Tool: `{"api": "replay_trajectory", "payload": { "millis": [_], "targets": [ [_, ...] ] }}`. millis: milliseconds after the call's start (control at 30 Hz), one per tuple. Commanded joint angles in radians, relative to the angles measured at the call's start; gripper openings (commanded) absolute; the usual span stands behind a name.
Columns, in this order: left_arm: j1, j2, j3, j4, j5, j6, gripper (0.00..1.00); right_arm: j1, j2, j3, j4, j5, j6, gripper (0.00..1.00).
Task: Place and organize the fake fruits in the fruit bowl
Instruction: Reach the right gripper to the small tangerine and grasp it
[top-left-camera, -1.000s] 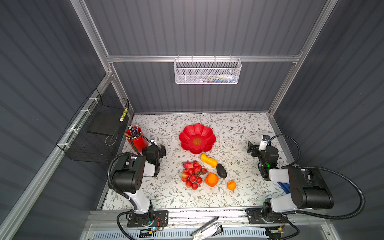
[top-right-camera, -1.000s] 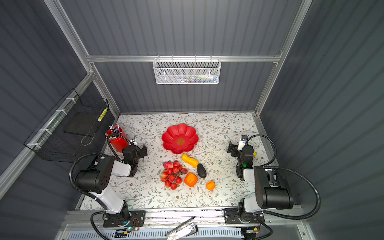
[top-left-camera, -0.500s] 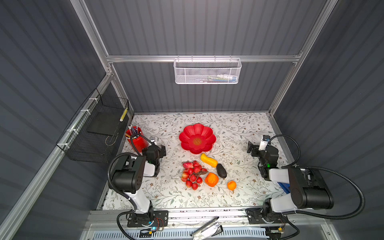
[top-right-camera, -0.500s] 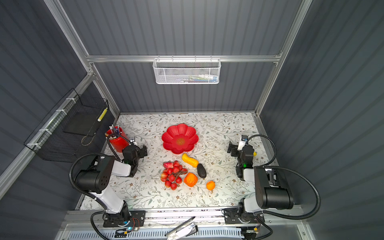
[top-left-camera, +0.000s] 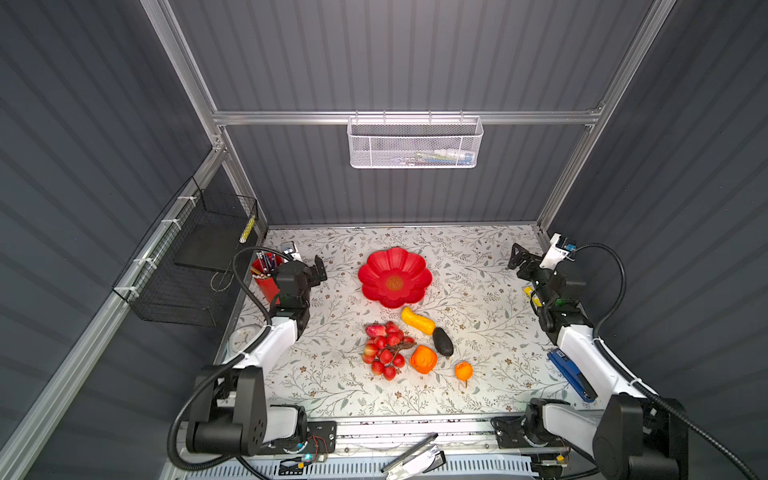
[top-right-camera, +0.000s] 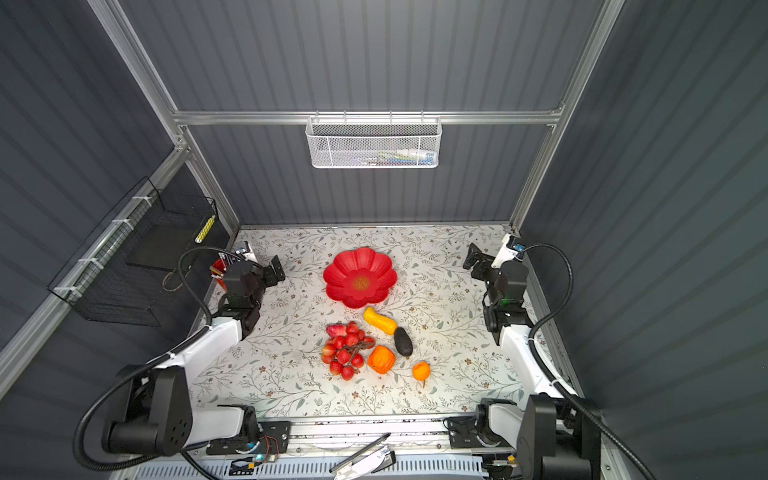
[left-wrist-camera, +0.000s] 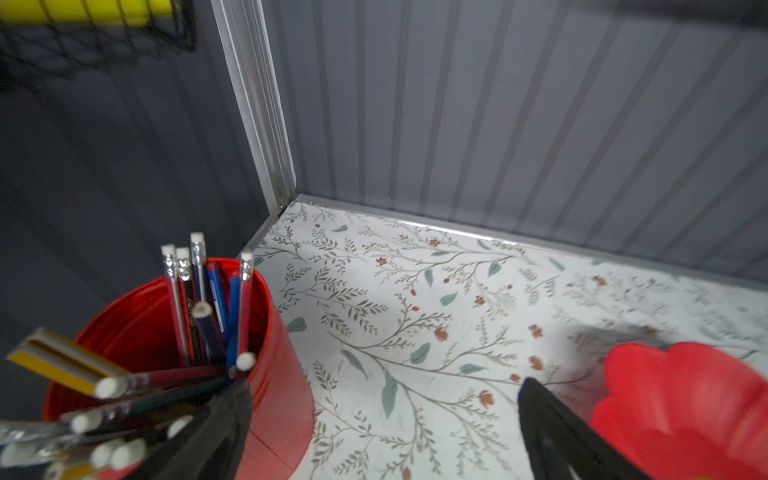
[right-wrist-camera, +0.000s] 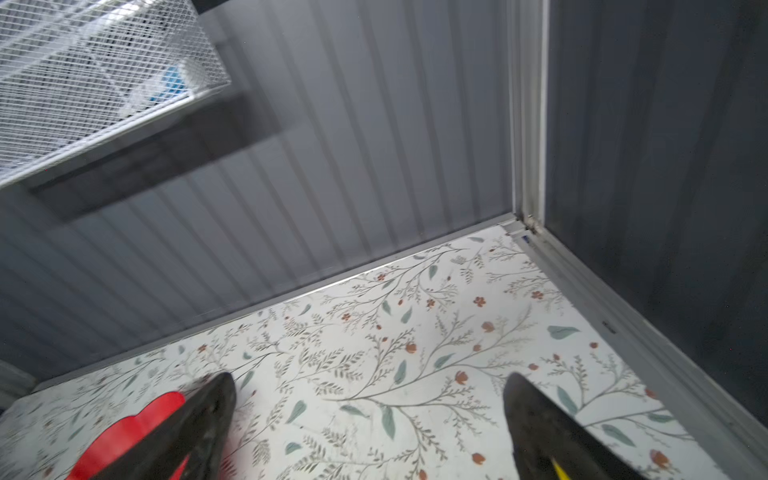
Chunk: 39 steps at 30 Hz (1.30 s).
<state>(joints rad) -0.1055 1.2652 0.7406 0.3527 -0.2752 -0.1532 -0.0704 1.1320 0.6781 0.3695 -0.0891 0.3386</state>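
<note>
Left wrist view: the fruit bowl (left-wrist-camera: 685, 415) is blurred and cut off by the picture's edge. The pencil cup (left-wrist-camera: 282, 374) is also cut off, nearest pencils (left-wrist-camera: 108, 386) blurred.

Right wrist view: the picture's edge cuts off most of the fruit bowl.

Both top views: contents of the white mesh basket (top-left-camera: 374, 145) are too small to identify.

Fruits (top-left-camera: 386, 353) (all outside) beside red bowl (top-left-camera: 376, 266)

Robot lab cell: aluminium frame (top-left-camera: 270, 117), grey panel walls (top-left-camera: 415, 62), 2 table-mounted arms (top-left-camera: 278, 336) (top-left-camera: 582, 353).
</note>
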Motion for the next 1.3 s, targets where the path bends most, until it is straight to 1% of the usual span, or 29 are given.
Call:
{"api": "replay_trajectory", "payload": {
  "millis": [0, 33, 100, 167, 233, 367, 500, 600, 700, 867, 967, 1033, 1133, 1267],
  "targets": [
    [0.003, -0.058, 0.094, -0.230, 0.174, 0.013, 1.00, 0.026, -0.006, 0.062, -0.335, -0.133, 0.048, 0.99],
    [0.003, -0.062, 0.118, -0.269, 0.198, 0.032, 1.00, 0.047, -0.005, 0.081, -0.412, -0.119, 0.040, 0.99],
    [0.003, -0.067, 0.170, -0.351, 0.193, 0.050, 1.00, 0.098, -0.045, 0.111, -0.584, -0.060, 0.038, 0.99],
    [0.003, -0.081, 0.179, -0.363, 0.161, 0.050, 1.00, 0.161, -0.068, 0.107, -0.727, -0.022, 0.048, 0.98],
    [0.003, -0.103, 0.152, -0.330, 0.129, 0.031, 1.00, 0.231, -0.087, 0.081, -0.840, 0.021, 0.083, 0.96],
    [0.003, -0.150, 0.081, -0.260, 0.100, 0.017, 1.00, 0.378, -0.119, 0.010, -0.971, 0.040, 0.185, 0.93],
    [0.004, -0.189, 0.083, -0.282, 0.087, 0.028, 1.00, 0.535, -0.137, -0.051, -1.055, 0.020, 0.326, 0.91],
    [0.004, -0.211, 0.076, -0.289, 0.081, 0.041, 1.00, 0.602, -0.165, -0.103, -1.066, 0.002, 0.406, 0.90],
    [0.003, -0.226, 0.065, -0.290, 0.079, 0.041, 1.00, 0.641, -0.184, -0.156, -1.032, -0.056, 0.463, 0.89],
    [0.003, -0.236, 0.065, -0.297, 0.078, 0.044, 1.00, 0.728, -0.157, -0.199, -0.948, -0.106, 0.544, 0.89],
    [0.003, -0.242, 0.063, -0.297, 0.081, 0.043, 1.00, 0.755, -0.123, -0.205, -0.904, -0.112, 0.569, 0.88],
    [0.003, -0.243, 0.063, -0.297, 0.081, 0.044, 1.00, 0.760, -0.091, -0.208, -0.885, -0.112, 0.577, 0.84],
    [0.003, -0.244, 0.062, -0.297, 0.082, 0.039, 1.00, 0.763, -0.060, -0.206, -0.859, -0.102, 0.586, 0.76],
    [0.003, -0.240, 0.063, -0.297, 0.092, 0.038, 1.00, 0.764, -0.047, -0.200, -0.859, -0.058, 0.582, 0.63]
  ]
}}
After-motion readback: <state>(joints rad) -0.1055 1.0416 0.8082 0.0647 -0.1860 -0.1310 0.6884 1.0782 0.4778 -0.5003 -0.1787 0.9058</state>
